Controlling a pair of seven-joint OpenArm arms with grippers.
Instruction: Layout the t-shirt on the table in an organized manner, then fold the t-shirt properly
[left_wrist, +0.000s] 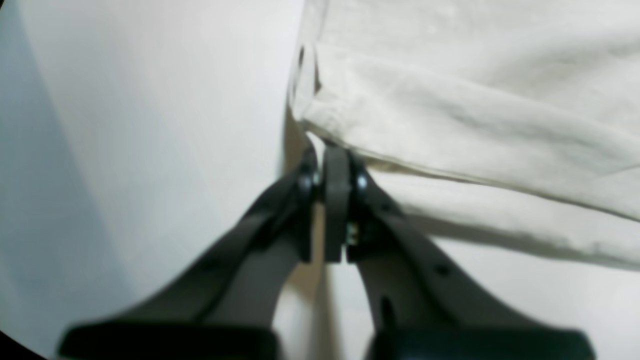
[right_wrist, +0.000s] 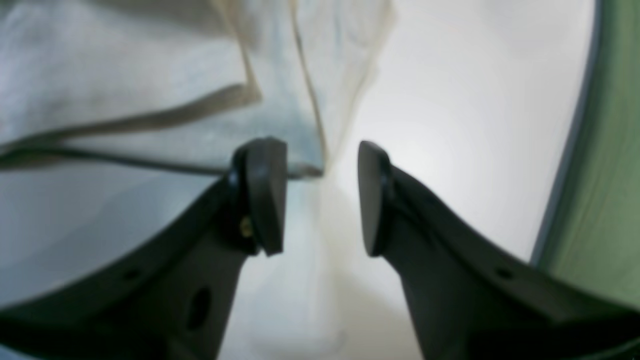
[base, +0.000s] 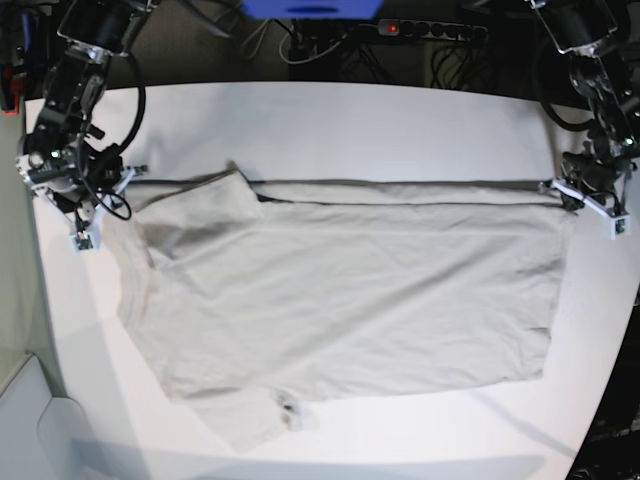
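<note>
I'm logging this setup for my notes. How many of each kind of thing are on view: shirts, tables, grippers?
T-shirt: 1
Table: 1
Grippers: 2, the left gripper and the right gripper
Total: 4

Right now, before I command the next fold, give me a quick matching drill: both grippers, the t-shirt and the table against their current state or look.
Things:
1. left gripper
2. right gripper
3. t-shirt
4. table

States:
A. plain white, carrying everything
B. fingers apart, cloth edge just ahead of them
C. fingers pinched on a cloth edge
D. light beige, spread out with its far edge pulled straight

Pairs: 1-C, 2-B, 3-D, 4-A
</note>
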